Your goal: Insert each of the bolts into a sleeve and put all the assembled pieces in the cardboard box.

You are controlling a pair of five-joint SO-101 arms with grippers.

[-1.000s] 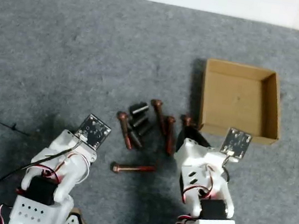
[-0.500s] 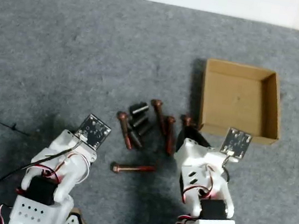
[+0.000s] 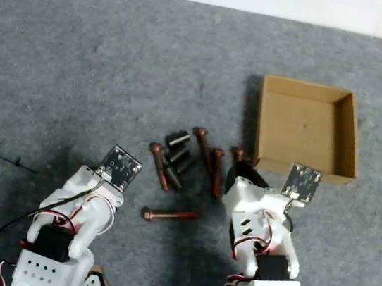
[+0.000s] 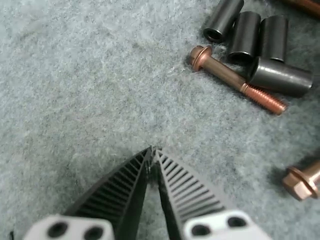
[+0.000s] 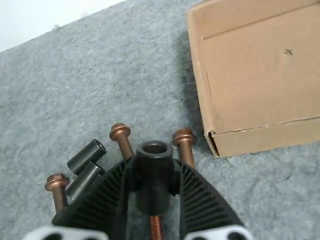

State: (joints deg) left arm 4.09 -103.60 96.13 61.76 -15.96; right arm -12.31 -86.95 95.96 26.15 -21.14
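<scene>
My right gripper [image 5: 152,167] is shut on a black sleeve [image 5: 152,180], open end facing up. A copper threaded tip [image 5: 154,226] shows behind the sleeve, between the fingers. Beyond it lie three copper bolts [image 5: 121,136] [image 5: 184,140] and loose sleeves [image 5: 86,156]. The cardboard box [image 3: 311,87] stands open at the right, just past this gripper. My left gripper [image 4: 153,151] is shut on nothing, low over the grey carpet. Ahead of it a bolt [image 4: 227,76] rests against several black sleeves [image 4: 245,35]. One bolt [image 3: 170,215] lies alone between the two arms.
A grey carpet [image 3: 81,63] covers the table. A thin black cable tie [image 3: 4,157] lies at the left. The bolts and sleeves [image 3: 178,157] cluster between the arms, left of the box. Another bolt head [image 4: 301,182] sits near my left gripper.
</scene>
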